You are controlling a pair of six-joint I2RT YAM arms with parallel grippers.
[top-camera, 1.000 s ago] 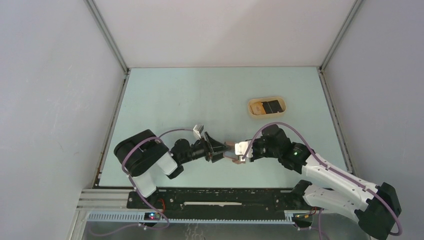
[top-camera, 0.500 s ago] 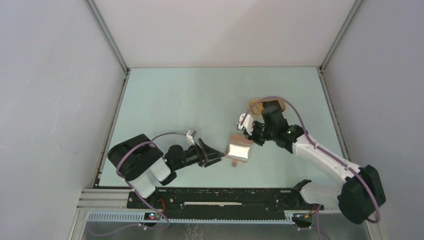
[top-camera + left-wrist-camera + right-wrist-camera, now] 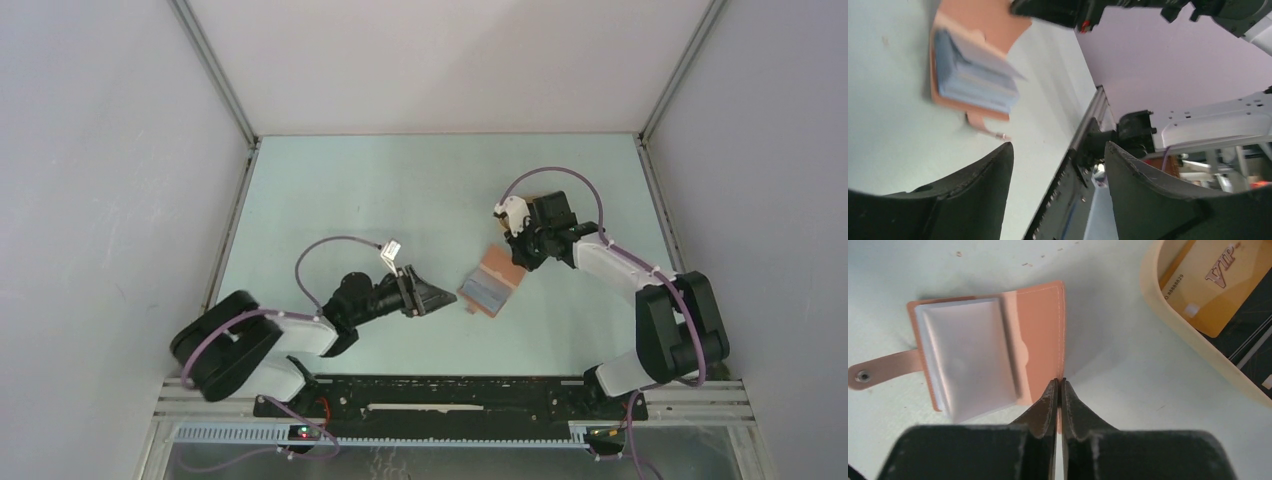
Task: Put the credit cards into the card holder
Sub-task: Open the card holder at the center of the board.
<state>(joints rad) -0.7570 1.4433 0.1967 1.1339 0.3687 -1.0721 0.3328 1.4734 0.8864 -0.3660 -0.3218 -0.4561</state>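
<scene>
Right wrist view: card holder [image 3: 998,350] lying open on the pale green table [image 3: 1098,290], pale inner pockets [image 3: 968,355] facing up, strap tab [image 3: 883,370] trailing off toward the frame's left edge.
Right gripper [image 3: 1058,385]: pinched almost shut on the bare edge of the reddish-brown cover (a sliver of leather showing between the fingers).
Left gripper [image 3: 1058,150]: spread wide, holding nothing, hovering near the strap side of the holder, not touching it.
Credit cards: gold VIP card [image 3: 1208,285] lying in the beige tray [image 3: 1168,315] just beside the holder, over black pieces [image 3: 1253,330]; other cards not made out.
Step in hand: most likely settling the holder flat and open, ready for loading.
Doing it well: let go of the cover only once flat on the table; pin the strap side with the left fingers against springing shut; take the card by a short edge, lift clear of the tray rim, then slide it in low and square to a pocket mouth.
Risk: cover folding back over the pockets once released.
</scene>
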